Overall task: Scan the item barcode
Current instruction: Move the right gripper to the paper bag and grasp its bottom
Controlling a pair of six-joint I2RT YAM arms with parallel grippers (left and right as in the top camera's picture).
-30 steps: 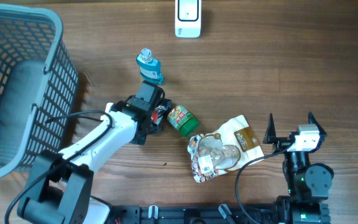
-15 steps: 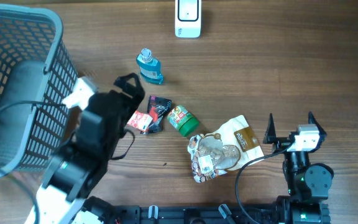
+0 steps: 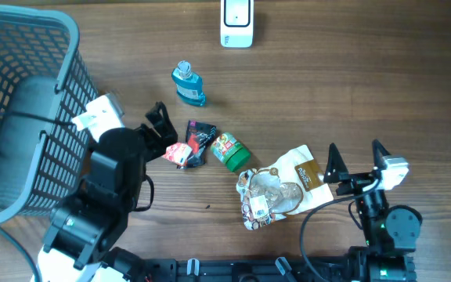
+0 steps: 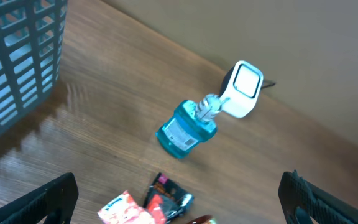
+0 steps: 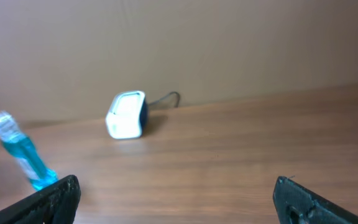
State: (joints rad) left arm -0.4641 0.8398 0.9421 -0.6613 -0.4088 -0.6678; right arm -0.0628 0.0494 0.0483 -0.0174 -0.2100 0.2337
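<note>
The white barcode scanner point(image 3: 236, 22) stands at the table's far edge, also seen as the scanner point(image 4: 241, 90) and the scanner point(image 5: 127, 114). A blue bottle point(image 3: 188, 84) lies below it, the same bottle point(image 4: 187, 127) point(image 5: 20, 155). A red-and-white packet point(image 3: 177, 153), a black packet point(image 3: 203, 139), a green can point(image 3: 230, 151) and a brown-and-white bag point(image 3: 284, 188) lie mid-table. My left gripper point(image 3: 160, 131) point(image 4: 179, 208) hovers open just left of the packets point(image 4: 166, 198), holding nothing. At the bag's right my right gripper point(image 3: 356, 160) point(image 5: 178, 202) is open and empty.
A large grey basket point(image 3: 22, 110) fills the left side, its wall point(image 4: 17, 56) close beside my left arm. Bare wooden tabletop point(image 3: 382, 78) stretches across the right and far side.
My left arm has drawn back from the packets toward the left and risen, leaving them on the table. My right gripper has shifted slightly left.
</note>
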